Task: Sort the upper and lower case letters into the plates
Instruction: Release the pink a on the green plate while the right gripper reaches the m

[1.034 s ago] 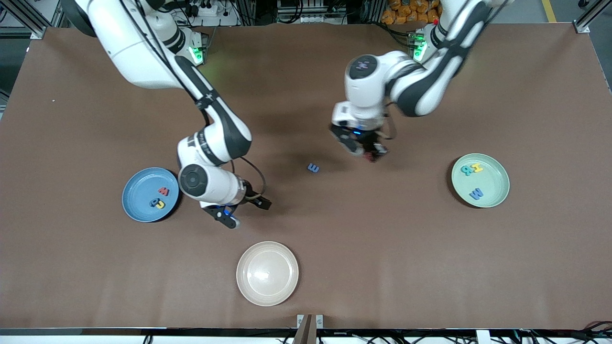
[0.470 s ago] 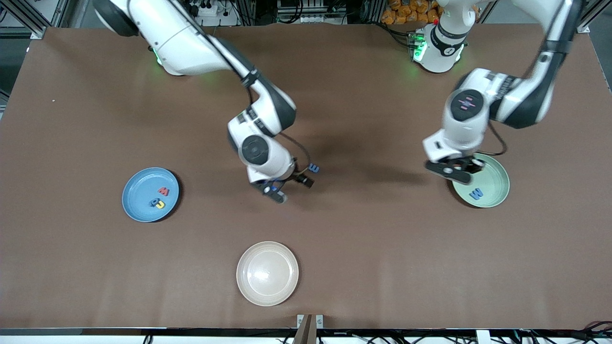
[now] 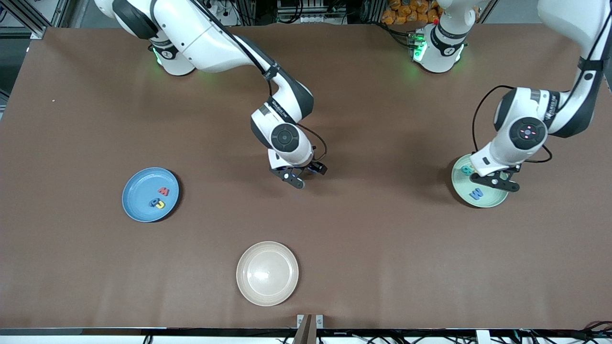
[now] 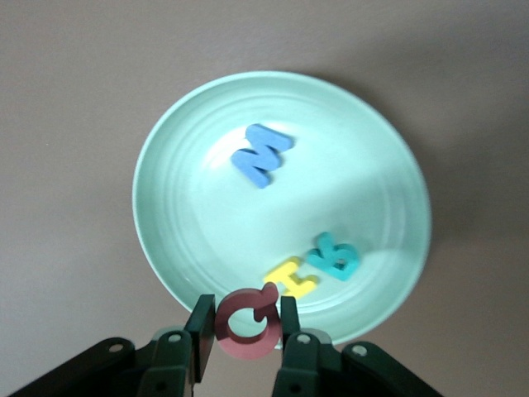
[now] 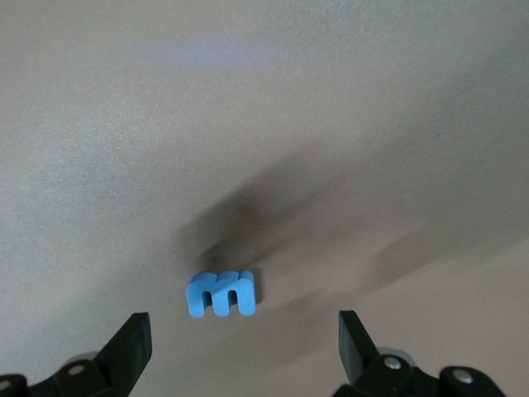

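Observation:
My left gripper (image 3: 495,181) hangs over the pale mint plate (image 3: 460,192) at the left arm's end. In the left wrist view the gripper (image 4: 248,318) is shut on a red letter G (image 4: 248,337) above the plate's rim (image 4: 153,240). In that plate lie a blue letter (image 4: 261,154), a yellow letter (image 4: 291,278) and a teal letter (image 4: 334,256). My right gripper (image 3: 306,173) is open at mid-table, low over a small blue letter m (image 5: 221,295) that lies between its jaws (image 5: 244,339). The blue plate (image 3: 136,188) holds a red (image 3: 163,191), a blue (image 3: 154,202) and a yellow letter (image 3: 160,204).
A cream-beige plate (image 3: 245,267) with nothing in it sits near the table's front edge, nearer to the camera than the right gripper. The brown tabletop (image 3: 382,248) stretches between the plates.
My right gripper swung from beside the blue plate to the blue m at mid-table. My left gripper carried the red letter from mid-table to over the mint plate.

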Robot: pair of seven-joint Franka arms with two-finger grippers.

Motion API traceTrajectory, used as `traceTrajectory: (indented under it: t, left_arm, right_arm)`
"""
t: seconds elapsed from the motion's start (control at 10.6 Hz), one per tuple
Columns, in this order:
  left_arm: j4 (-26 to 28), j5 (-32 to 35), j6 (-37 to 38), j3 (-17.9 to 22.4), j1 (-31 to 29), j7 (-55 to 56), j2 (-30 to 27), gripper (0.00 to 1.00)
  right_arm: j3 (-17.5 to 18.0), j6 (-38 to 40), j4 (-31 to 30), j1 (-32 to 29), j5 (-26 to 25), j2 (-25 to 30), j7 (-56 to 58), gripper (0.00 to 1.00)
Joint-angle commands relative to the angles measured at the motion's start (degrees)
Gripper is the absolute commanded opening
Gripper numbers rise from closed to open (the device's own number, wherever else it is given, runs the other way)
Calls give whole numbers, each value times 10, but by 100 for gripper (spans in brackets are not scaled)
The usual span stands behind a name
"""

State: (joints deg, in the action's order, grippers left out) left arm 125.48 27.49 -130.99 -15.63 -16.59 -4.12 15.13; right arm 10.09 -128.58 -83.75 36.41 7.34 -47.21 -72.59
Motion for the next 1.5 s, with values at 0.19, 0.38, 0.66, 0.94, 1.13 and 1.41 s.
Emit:
traceTrajectory:
  t: [0.19,0.38,0.66,0.94,1.13,1.41]
  left_arm:
    - [-69,-41,7,7,12,-58,-6,100]
    - [-114,-92,57,7,59,-52,-57,100]
    - [-222,-208,187,32,104,-52,-97,100]
    - [-350,-282,326,144,218,-40,-101,100]
    - [-356,-277,329,156,232,4,-120,100]
    - [-356,-283,329,180,238,15,-140,100]
  right_arm:
    - [-5,1,31,13,-14,-26,-23,100]
    - [-5,-7,31,16,-13,-28,-23,100]
    - [-5,-9,31,16,-14,-32,-23,100]
    - [-9,-10,38,16,-18,-41,-23,100]
    - [-10,-10,40,16,-19,-44,-22,98]
    - [-10,-21,41,16,-20,-51,-22,86]
